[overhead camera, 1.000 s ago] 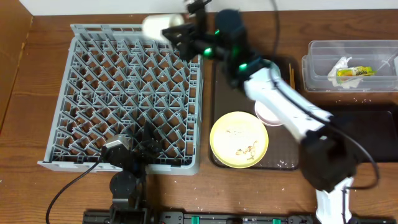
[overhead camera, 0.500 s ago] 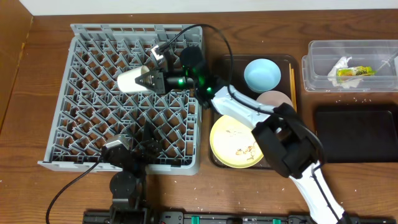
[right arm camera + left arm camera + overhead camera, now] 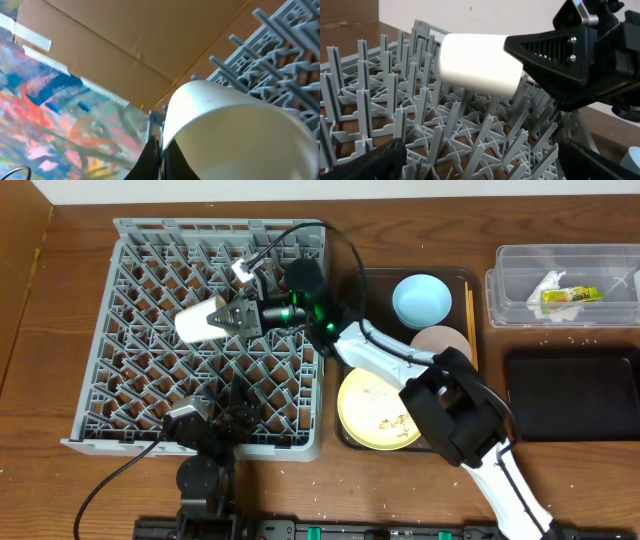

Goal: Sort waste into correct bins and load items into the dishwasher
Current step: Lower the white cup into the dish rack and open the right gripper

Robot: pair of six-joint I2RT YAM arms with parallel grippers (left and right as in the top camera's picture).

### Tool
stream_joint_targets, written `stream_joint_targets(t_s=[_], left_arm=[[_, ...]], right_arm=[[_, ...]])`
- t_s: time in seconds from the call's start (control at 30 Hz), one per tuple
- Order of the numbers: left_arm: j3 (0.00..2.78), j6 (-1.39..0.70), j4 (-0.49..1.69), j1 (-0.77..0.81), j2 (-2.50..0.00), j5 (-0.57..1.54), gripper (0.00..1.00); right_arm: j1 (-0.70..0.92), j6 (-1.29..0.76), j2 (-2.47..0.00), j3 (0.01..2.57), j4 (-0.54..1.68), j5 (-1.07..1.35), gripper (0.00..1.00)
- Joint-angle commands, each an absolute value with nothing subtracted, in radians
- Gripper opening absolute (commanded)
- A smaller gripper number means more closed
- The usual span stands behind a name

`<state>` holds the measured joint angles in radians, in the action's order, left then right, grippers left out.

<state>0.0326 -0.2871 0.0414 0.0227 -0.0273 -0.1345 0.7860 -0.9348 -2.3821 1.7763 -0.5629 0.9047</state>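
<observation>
My right gripper [image 3: 238, 318] is shut on the rim of the small white cup [image 3: 200, 323], holding it on its side just above the pegs of the grey dish rack [image 3: 130, 250]. In the right wrist view the fingers [image 3: 156, 159] pinch the cup wall [image 3: 225, 125]. The left wrist view shows the cup [image 3: 480, 62] over the pegs. My left gripper [image 3: 228, 415] is open and empty at the rack's front edge. The blue bowl [image 3: 421, 299], pink bowl [image 3: 441, 343], yellow plate [image 3: 385, 405] with rice scraps and chopsticks [image 3: 468, 305] lie on the brown tray [image 3: 352, 290].
The clear tub [image 3: 520, 255] at the far right holds the white napkin [image 3: 549, 285] and the yellow-green wrapper [image 3: 571, 295]. The black bin [image 3: 572, 393] sits in front of it. My right arm stretches across the tray's left side and the rack's right edge.
My right gripper has carried the white cup from the rack's far edge leftward and toward the front, over the rack's middle, and lower. The left arm has not moved.
</observation>
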Motion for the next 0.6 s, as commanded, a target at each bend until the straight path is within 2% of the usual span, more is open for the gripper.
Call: stream_joint_targets(t_s=[0.0, 0.27, 0.43, 0.57], left_arm=[[0.012, -0.278, 0.074, 0.025, -0.025, -0.15, 0.98], [0.012, -0.278, 0.074, 0.025, -0.025, -0.15, 0.98], [0.012, -0.278, 0.074, 0.025, -0.025, -0.15, 0.98], [0.012, -0.278, 0.074, 0.025, -0.025, -0.151, 0.98]], right_arm=[[0.813, -0.948, -2.415, 1.801, -0.564, 0.924, 0.01], [0.796, -1.044, -2.507, 1.801, -0.593, 0.927, 0.01], [0.767, -0.987, -2.51, 1.817, -0.585, 0.936, 0.03], [0.74, -0.928, -2.51, 1.846, -0.495, 0.936, 0.06]])
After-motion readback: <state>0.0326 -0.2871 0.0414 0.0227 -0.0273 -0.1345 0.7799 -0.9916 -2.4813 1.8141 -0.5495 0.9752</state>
